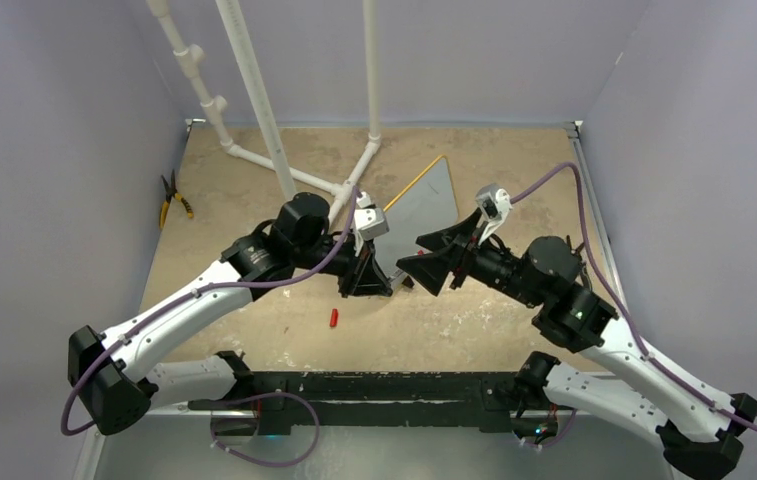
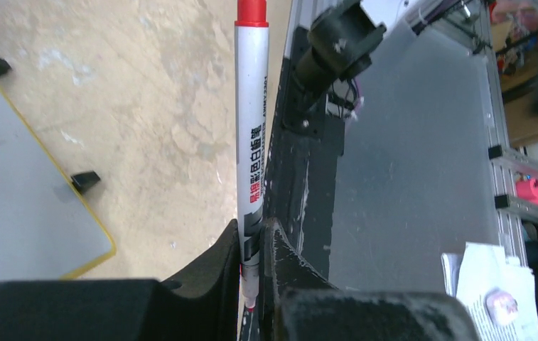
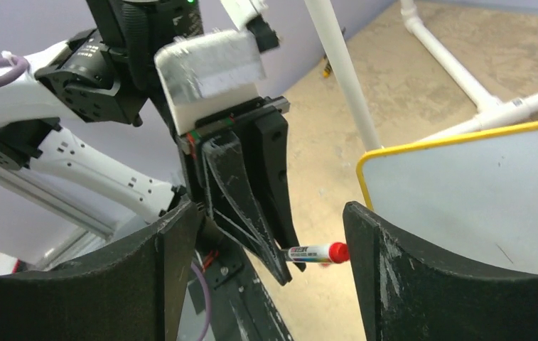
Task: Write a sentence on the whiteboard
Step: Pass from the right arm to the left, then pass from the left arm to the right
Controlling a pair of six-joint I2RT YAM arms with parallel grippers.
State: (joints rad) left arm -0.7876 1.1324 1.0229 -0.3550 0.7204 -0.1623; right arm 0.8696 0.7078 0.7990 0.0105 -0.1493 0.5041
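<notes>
One whiteboard (image 1: 426, 205) stands on the worktop (image 1: 514, 160), and two black feet (image 2: 84, 181) show along its edge. There are two grippers just in front of the whiteboard: the left gripper (image 1: 369, 285) and the right gripper (image 1: 432, 255). One marker (image 2: 251, 128) is near the whiteboard's corner. One small red cap (image 1: 334, 318) lies farther in front of it. One pair of pliers (image 1: 172, 200) lies well to its left. One white pipe frame (image 1: 260, 108) stands just behind it.

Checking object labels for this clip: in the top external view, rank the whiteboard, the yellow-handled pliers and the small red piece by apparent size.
1. whiteboard, largest, even partly hidden.
2. yellow-handled pliers.
3. small red piece, smallest.
The gaps are too wide for camera distance to matter.
</notes>
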